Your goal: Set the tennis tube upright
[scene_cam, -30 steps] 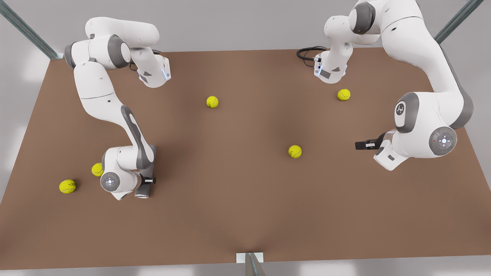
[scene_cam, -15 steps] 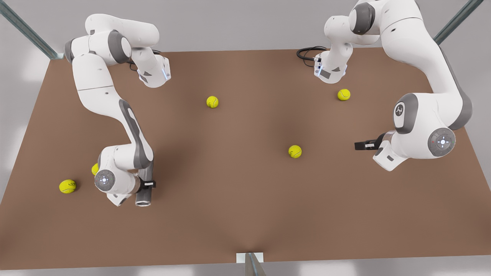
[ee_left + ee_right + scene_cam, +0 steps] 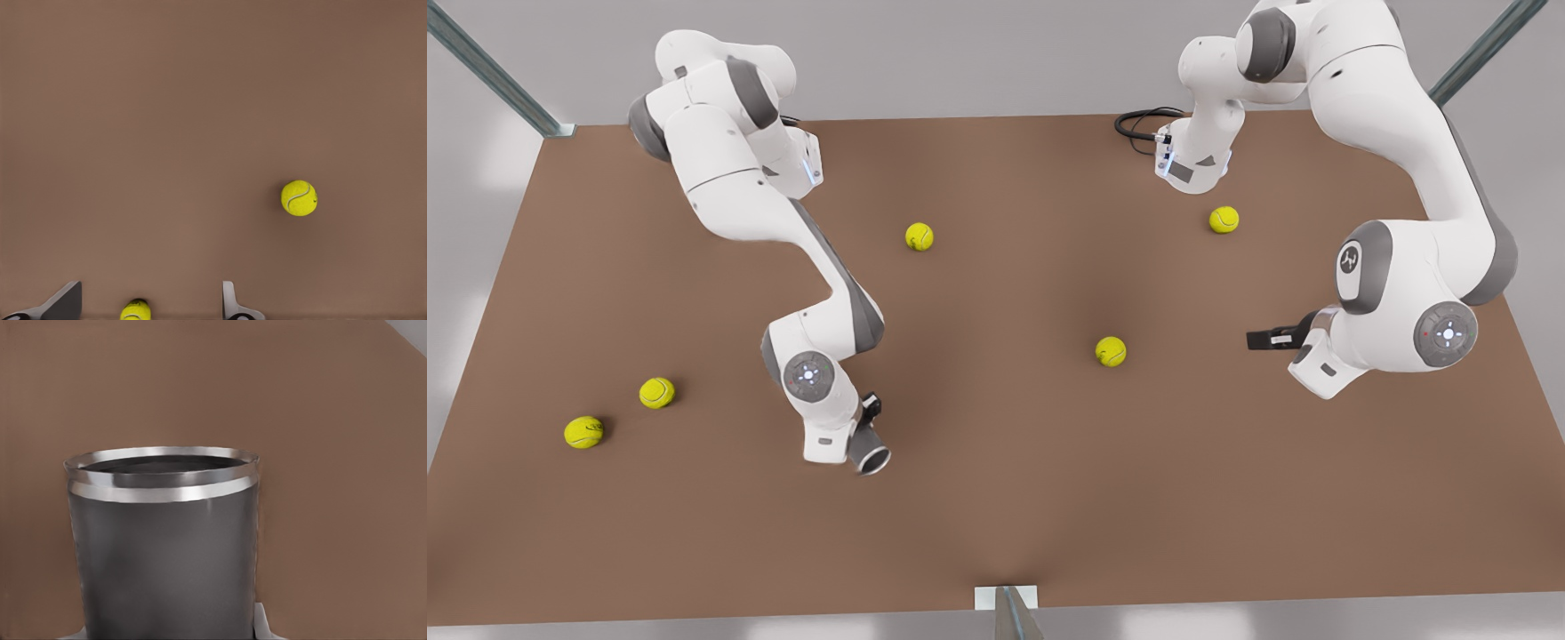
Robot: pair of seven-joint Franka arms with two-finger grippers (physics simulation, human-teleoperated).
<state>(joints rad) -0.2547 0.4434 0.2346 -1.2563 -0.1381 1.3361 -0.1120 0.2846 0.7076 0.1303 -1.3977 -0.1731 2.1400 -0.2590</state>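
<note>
While my left arm waits over the table (image 3: 996,516) at the front view's right, my right gripper (image 3: 866,421) holds the tennis tube (image 3: 869,455) near the table's middle front, a little toward the front view's left. My jaws are clamped across the grey cylinder's body, one dark finger (image 3: 870,405) showing against its side. The tube is tilted rather than upright: its long axis runs from under my wrist down toward the near edge of the table, and the end with the silvery rim (image 3: 872,461) faces the front camera. I cannot tell whether any part of it touches the table.

Seen from my right wrist, the tube (image 3: 163,553) tips toward me, rim (image 3: 160,477) at the near end. The mouth is open and dark within; what lies deeper I cannot tell.

My left gripper (image 3: 1256,339) hangs level, its jaws apart, both fingers (image 3: 230,303) well separated in the left wrist view with nothing between them but the table below, where one tennis ball (image 3: 135,311) lies; another ball (image 3: 299,198) lies farther off.

Five tennis balls lie loose on the table in the front view: two (image 3: 656,392) (image 3: 583,432) near its left edge, one (image 3: 919,236) toward the back, one (image 3: 1110,351) near the centre, one (image 3: 1224,220) by the far arm's base.
</note>
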